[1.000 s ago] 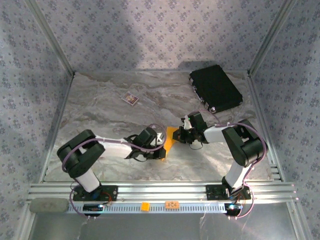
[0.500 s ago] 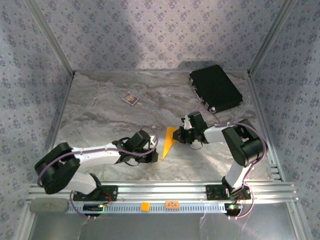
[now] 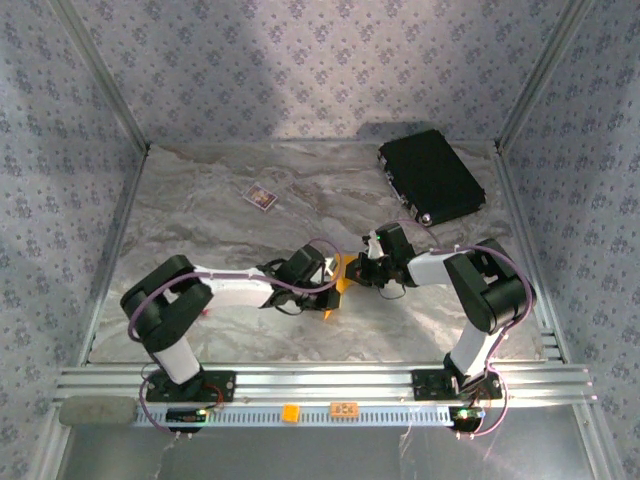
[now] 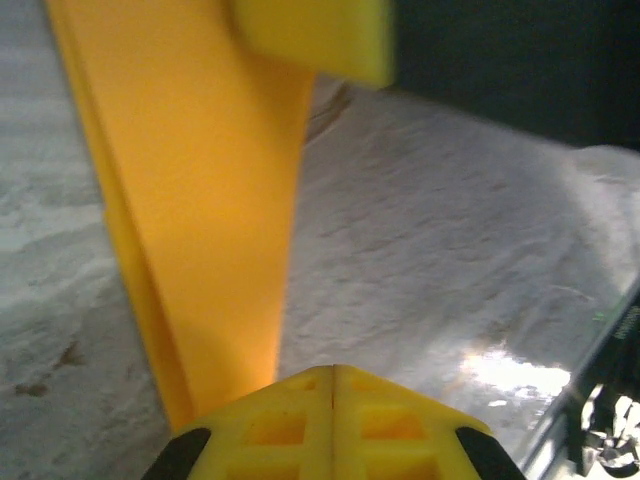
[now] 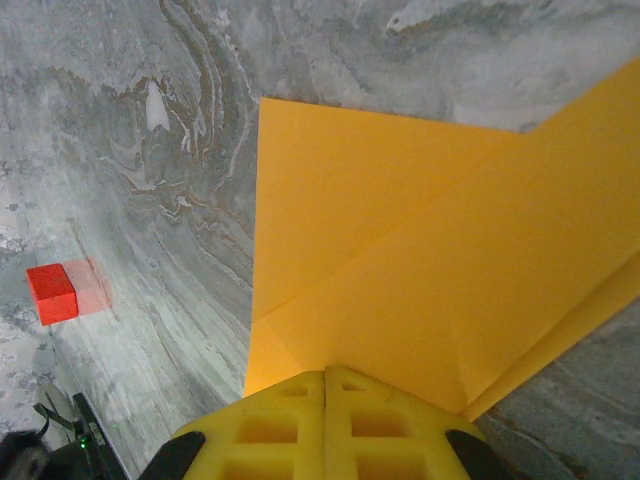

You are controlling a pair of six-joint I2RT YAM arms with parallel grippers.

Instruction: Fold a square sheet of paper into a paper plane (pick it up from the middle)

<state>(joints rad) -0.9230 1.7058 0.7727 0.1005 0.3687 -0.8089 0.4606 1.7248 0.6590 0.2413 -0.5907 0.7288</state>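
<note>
Nearest, on the aluminium rail [image 3: 320, 382] at the front edge, a tiny orange tag [image 3: 290, 411] is seen between the two arm bases. Beyond it, on the marbled table [image 3: 200, 230], both arms are bent inward so that their ends meet near the middle.

The left gripper [image 4: 333, 385] is seen clenched, its yellow fingertips pressed together at the narrow end of the folded paper [image 5: 400, 250]. The right gripper [image 5: 327, 385] is likewise closed tight, with its tips set on the wider, creased end of the same sheet. Whether the paper is pinched between either pair of tips or merely pressed flat cannot be told.

The paper is laid on the table as a long, pointed shape with diagonal creases. A small red block [image 5: 51, 293] is seen well apart from it. Farther back a small card [image 3: 261, 197] is found, and in the far right corner a black case [image 3: 432, 177].
</note>
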